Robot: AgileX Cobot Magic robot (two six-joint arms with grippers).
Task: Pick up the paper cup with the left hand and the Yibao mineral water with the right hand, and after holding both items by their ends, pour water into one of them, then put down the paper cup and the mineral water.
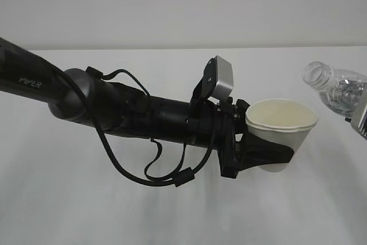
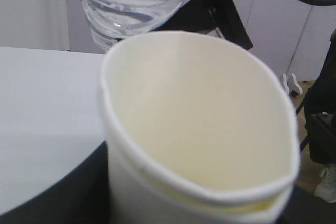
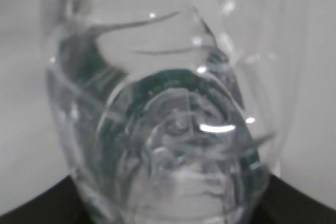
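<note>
The paper cup [image 1: 282,127], white outside and pale cream inside, is held in the air above the white table [image 1: 172,210], near the right of the exterior view, its mouth squeezed into an oval. The left pincer [image 1: 269,152] pinches the cup low on its wall, the black fingers [image 1: 261,148] wrapping its lower half; the cup stands roughly upright, leaning a little. In the left wrist view the cup [image 2: 199,124] fills the picture and shows no water inside. The water bottle [image 1: 335,87], clear and capless, is raised at the right edge of the exterior view and tilted, its open neck pointing up and to the left toward the cup; neck and cup rim are near one another but apart. The right pincer [image 1: 360,120] shows only as a grey corner there. In the right wrist view the bottle [image 3: 168,114] fills the frame between dark fingers [image 3: 37,205], so this pincer pinches the bottle. A grey box camera [image 1: 220,77] and loose black cables [image 1: 149,164] sit on the left arm [image 1: 114,104].
</note>
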